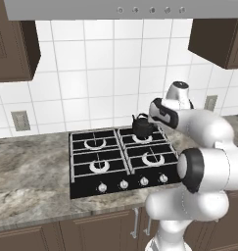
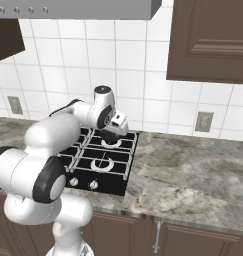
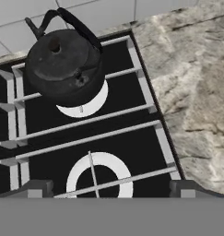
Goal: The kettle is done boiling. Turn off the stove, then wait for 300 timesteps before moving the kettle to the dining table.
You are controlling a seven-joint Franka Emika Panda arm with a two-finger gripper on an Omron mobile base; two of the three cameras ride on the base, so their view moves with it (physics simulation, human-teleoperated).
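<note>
A silver burner ring (image 3: pixel 99 177) on the stove (image 3: pixel 132 143) lies directly under the gripper (image 3: pixel 109 190), whose fingers stand wide apart with nothing between them. Beyond the fingertips, the kettle (image 3: pixel 65 64) sits upright on the rear burner next to the tiled wall, well clear of the gripper.

We see a white square-tiled wall (image 1: pixel 91 73) behind the veined grey-beige marble counter (image 1: pixel 27 176), dark brown wooden cabinets (image 2: pixel 213 40) above it, a grey range hood (image 1: pixel 115 9) overhead.
</note>
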